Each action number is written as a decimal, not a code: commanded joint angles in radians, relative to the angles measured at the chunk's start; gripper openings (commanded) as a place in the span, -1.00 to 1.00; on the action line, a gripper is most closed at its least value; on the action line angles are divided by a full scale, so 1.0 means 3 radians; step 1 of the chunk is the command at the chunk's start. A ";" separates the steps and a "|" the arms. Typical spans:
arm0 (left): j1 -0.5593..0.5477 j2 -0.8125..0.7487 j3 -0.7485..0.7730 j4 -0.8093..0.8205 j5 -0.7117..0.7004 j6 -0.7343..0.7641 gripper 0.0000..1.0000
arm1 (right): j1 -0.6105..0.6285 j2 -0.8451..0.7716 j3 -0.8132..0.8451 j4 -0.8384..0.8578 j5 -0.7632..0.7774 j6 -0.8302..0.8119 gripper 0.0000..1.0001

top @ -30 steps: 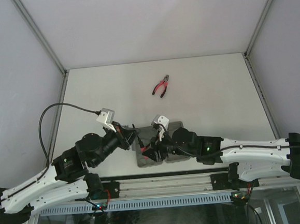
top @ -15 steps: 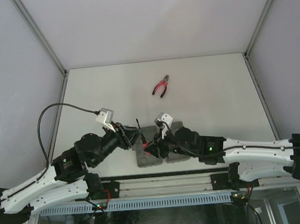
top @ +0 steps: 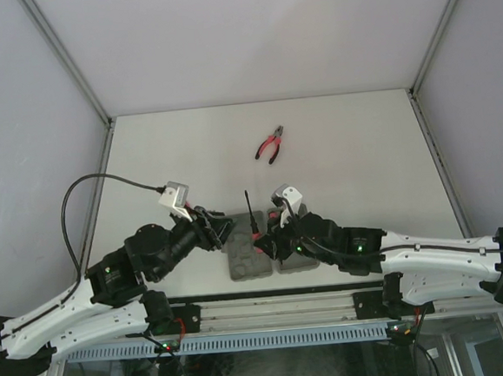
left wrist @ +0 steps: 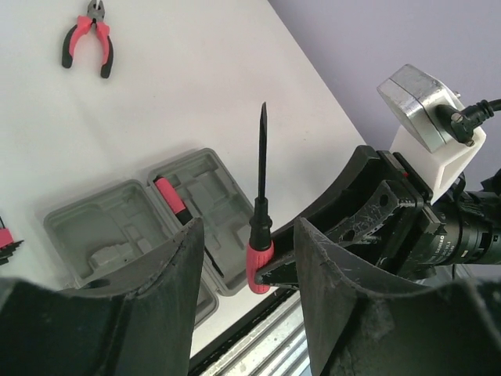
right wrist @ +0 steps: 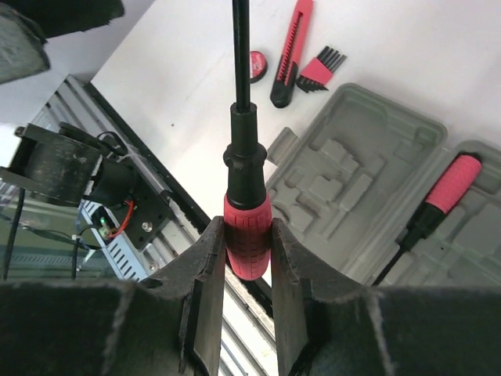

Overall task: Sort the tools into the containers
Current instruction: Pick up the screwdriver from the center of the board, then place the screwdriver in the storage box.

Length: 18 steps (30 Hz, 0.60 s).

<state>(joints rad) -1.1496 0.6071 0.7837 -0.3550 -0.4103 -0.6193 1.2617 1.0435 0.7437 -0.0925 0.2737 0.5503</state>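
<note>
**Screwdriver moving over the case**

My right end effector [right wrist: 248, 235] is clamping the red-and-black grip of the long thin black-shafted screwdriver [right wrist: 241, 94]. Over the last second it has been moving the tool sideways, so the shaft is now standing clear above the open grey plastic two-half tool case [right wrist: 368, 129]. I am judging that the screwdriver is being lined up for a moulded slot and is not yet seated. My left end effector [top: 221, 230] is hovering wide and holding nothing, just left of the case. A short red-handled driver [right wrist: 448, 188] is already lying inside the case. The red-handled pliers [top: 271, 143] are lying well apart, far out on the white surface [top: 361, 144]. Plain grey walls are enclosing the rig.
</note>
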 commanded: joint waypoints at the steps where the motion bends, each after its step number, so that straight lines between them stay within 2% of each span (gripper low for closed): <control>1: 0.0076 0.0021 0.0027 -0.0069 -0.0122 -0.0075 0.08 | -0.0079 -0.0048 0.0105 -0.0114 0.0066 0.0139 -1.00; 8: 0.0654 -0.0054 -0.0085 -0.0116 0.0416 -0.0160 0.07 | -0.0322 -0.0063 0.0106 -0.0453 0.0100 0.0412 -1.00; 18: 0.1255 -0.0003 -0.0078 -0.0401 0.0644 -0.0160 0.07 | -0.0432 -0.0140 0.0042 -0.0639 0.0332 0.0334 -1.00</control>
<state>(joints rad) -0.8246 0.6025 0.7799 -0.4603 -0.2718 -0.6491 1.1351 1.0351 0.7437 -0.2852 0.3149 0.6453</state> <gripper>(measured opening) 0.535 0.239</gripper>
